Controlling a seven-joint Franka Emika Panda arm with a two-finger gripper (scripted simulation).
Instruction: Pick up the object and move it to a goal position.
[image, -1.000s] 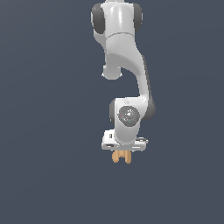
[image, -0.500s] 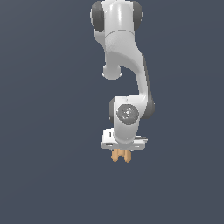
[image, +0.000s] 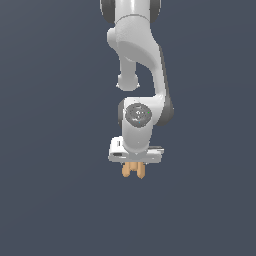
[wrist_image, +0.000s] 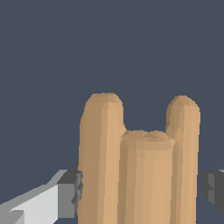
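Franka arm (image: 137, 55) hangs down mid-frame in ext. view, plain dark grey-blue backdrop (image: 45, 125) all round; containers, labels or writing aren't visible anywhere. White gripper (image: 134, 169) points down w/ the tan-orange object (image: 133, 170) sticking out just under it, narrower than the gripper body. Wrist view: object (wrist_image: 138, 162) fills the centre, two rounded ribs + shorter middle; dark finger pads (wrist_image: 72, 192) sit each side, one touching a rib, other just beside — fingers clamped on object.

Plain dark slate-blue backdrop (image: 45, 125) fills both views; nothing else visible.
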